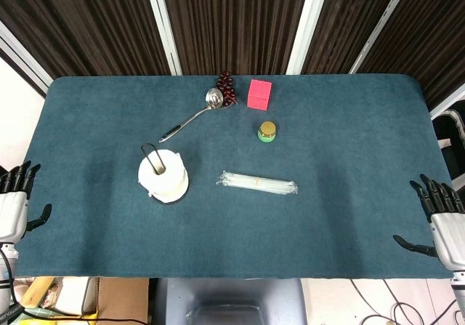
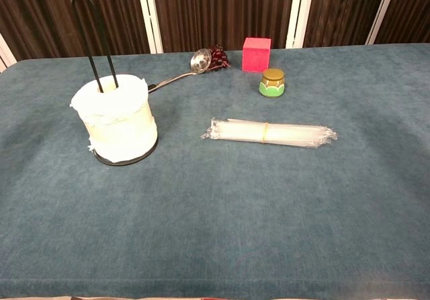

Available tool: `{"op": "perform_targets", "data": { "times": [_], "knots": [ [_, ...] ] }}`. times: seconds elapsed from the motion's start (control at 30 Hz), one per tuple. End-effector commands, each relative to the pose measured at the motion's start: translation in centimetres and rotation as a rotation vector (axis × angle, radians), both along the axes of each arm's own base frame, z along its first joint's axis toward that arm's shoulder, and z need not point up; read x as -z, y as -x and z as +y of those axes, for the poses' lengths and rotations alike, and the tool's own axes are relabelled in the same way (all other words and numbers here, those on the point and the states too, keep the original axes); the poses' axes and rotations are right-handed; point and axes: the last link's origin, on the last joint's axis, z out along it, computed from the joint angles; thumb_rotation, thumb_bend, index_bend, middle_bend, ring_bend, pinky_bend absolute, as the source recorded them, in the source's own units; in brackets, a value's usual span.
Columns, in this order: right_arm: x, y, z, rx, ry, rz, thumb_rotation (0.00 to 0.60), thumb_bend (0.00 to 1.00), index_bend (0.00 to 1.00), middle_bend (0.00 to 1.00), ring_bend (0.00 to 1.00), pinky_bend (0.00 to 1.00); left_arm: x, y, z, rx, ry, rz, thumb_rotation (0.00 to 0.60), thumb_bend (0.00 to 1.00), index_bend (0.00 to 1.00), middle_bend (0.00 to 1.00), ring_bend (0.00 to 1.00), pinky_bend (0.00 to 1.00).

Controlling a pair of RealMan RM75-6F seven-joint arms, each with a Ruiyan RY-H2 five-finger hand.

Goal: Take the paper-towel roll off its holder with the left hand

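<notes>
A white paper-towel roll [image 1: 164, 176] [image 2: 118, 119] stands upright on its black wire holder [image 1: 149, 150] [image 2: 89, 31], left of the table's middle. The holder's loop rises out of the roll's core. My left hand [image 1: 14, 201] hovers at the table's left edge, fingers spread, holding nothing, well to the left of the roll. At the right edge my right hand [image 1: 443, 212] is also spread and holds nothing. The chest view shows neither hand.
A metal ladle [image 1: 195, 114] [image 2: 195, 64], a dark red cluster [image 1: 227, 89], a pink box [image 1: 259, 94] [image 2: 256, 54] and a small green jar [image 1: 267, 131] [image 2: 272, 82] lie behind the roll. A clear packet of straws [image 1: 258, 184] [image 2: 269, 133] lies right of it.
</notes>
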Motion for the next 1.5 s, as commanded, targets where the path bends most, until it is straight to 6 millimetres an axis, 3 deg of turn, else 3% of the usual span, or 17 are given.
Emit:
{"op": "perform_targets", "data": {
  "times": [0.03,0.27,0.47,0.7,0.9,1.17,1.5],
  "knots": [
    [0.0,0.0,0.0,0.003,0.002,-0.002,0.6,0.1,0.0,0.0,0.0,0.04,0.0,0.0,0.0,0.002,0.0,-0.002,0.6,0.37,0.07,0.0,0.0,0.1],
    [0.0,-0.1,0.0,-0.003,0.012,-0.014,0.6,0.1,0.0,0.0,0.0,0.04,1.0,-0.3,0.1,0.008,0.014,-0.141,0.6,0.36,0.03,0.0,0.0,0.1],
    [0.3,-0.1,0.1,-0.003,0.013,-0.025,0.6,0.1,0.0,0.0,0.0,0.04,4.0,-1.6,0.7,0.0,0.179,-0.418,0.6,0.36,0.0,0.0,0.0,0.1],
    [0.0,-0.3,0.3,-0.015,0.014,-0.045,0.6,0.1,0.0,0.0,0.0,0.04,9.3,-3.7,3.8,0.08,0.267,-0.59,0.6,0.36,0.0,0.0,0.0,0.08],
    [-0.3,-0.5,0.6,-0.033,0.006,-0.059,0.6,0.1,0.0,0.0,0.0,0.04,12.9,-4.9,6.6,0.115,0.269,-0.666,0.6,0.36,0.0,0.0,0.0,0.07],
    [-0.7,-0.6,0.9,-0.047,0.011,-0.077,0.6,0.1,0.0,0.0,0.0,0.04,15.6,-6.1,9.7,0.124,0.166,-0.711,0.6,0.36,0.0,0.0,0.0,0.04],
    [-1.1,-0.7,1.1,-0.057,0.027,-0.098,0.6,0.1,0.0,0.0,0.0,0.04,17.9,-7.6,9.5,0.099,0.294,-0.772,0.6,0.36,0.0,0.0,0.0,0.03]
  ]
}}
